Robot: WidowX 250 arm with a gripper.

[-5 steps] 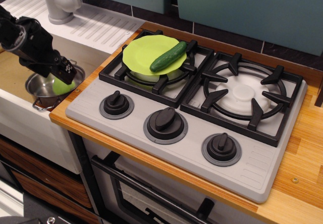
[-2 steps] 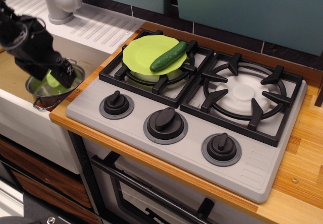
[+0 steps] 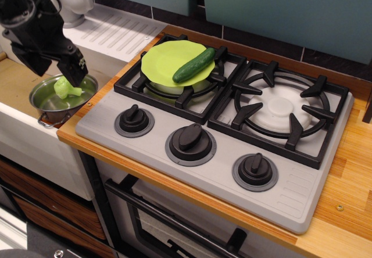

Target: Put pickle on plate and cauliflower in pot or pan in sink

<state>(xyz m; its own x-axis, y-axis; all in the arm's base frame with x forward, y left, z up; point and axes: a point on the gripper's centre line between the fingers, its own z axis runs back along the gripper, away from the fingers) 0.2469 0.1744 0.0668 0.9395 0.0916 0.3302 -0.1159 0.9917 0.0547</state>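
— Where's the pincer (image 3: 71,67)?
— Over the sink (image 3: 17,86), just above the rim of the steel pot (image 3: 40,98). Its dark fingers hold nothing; they are spread wide.
— And the cauliflower (image 3: 65,88)?
— Directly below the pincer, lying loose inside the pot, not touching the fingers.
— The pickle (image 3: 194,65)?
— Well off to the pincer's right, resting on the green plate (image 3: 163,60), which sits on the left burner of the stove (image 3: 192,171). Its far end overhangs the plate's rim.
— Anything behind the pincer?
— The grey faucet (image 3: 71,2) and the ribbed drainboard (image 3: 113,32).
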